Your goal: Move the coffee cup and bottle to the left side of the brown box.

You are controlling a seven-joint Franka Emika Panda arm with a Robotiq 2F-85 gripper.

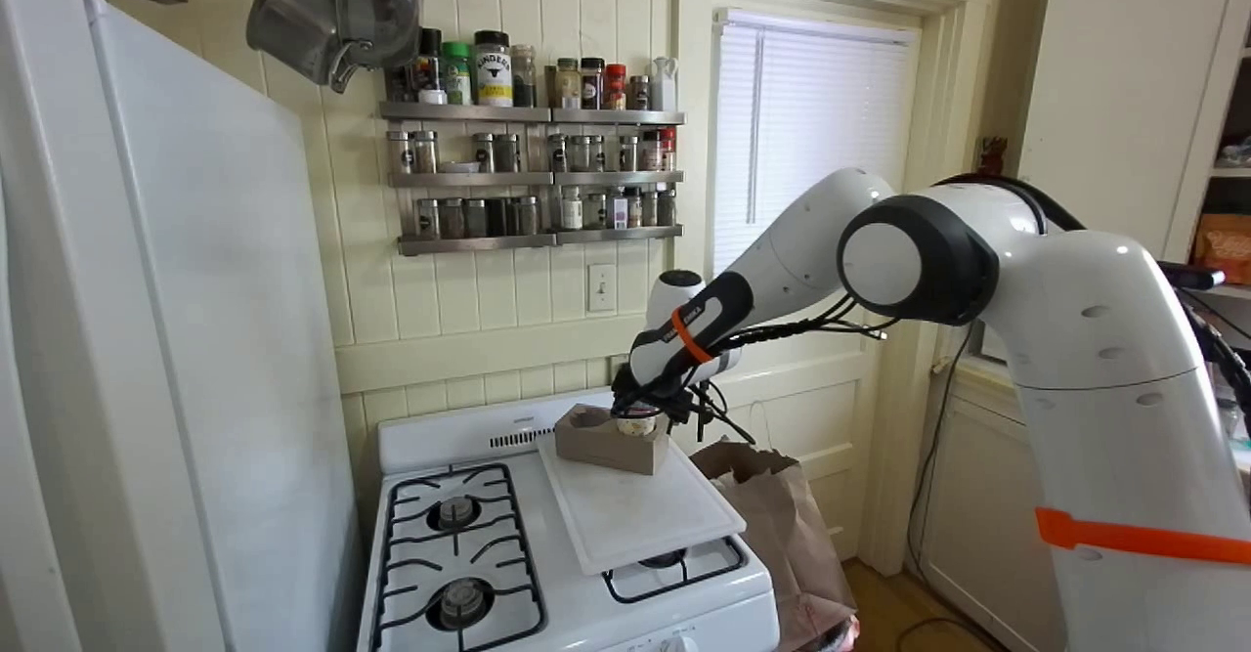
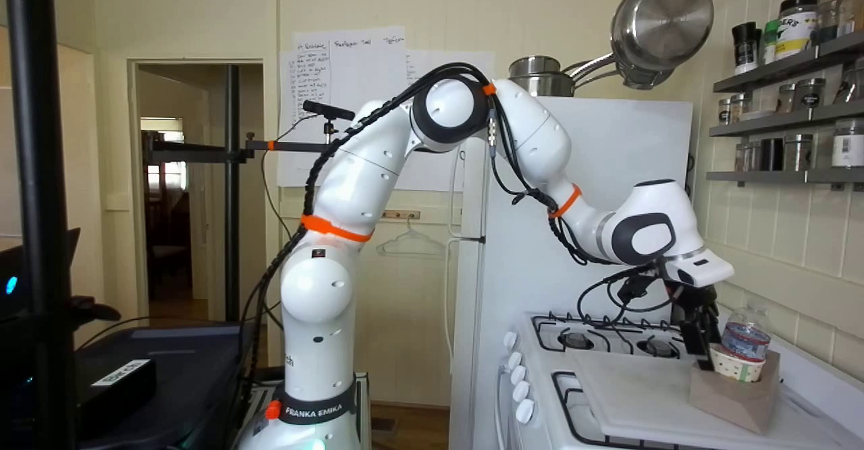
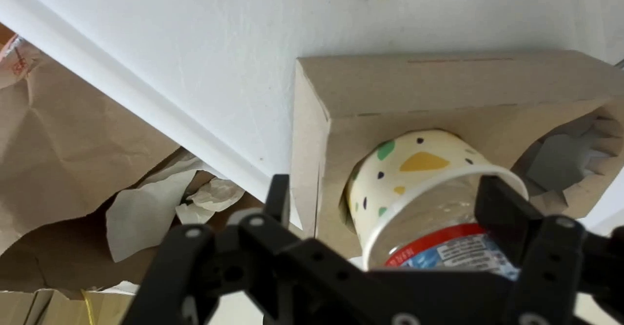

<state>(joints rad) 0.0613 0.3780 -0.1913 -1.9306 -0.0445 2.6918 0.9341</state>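
While gripper [image 3: 387, 198] gapes wide — cup [image 3: 419, 162] partly between, bottle [image 3: 456, 247] inside

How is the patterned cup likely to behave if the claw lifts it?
The cup would probably flex under a squeeze, its wall looking thin and papery. It may tip easily once out, as the bottle inside rises well above its rim. The brown box, whose opening holds the cup, might drag along if the edge catches.
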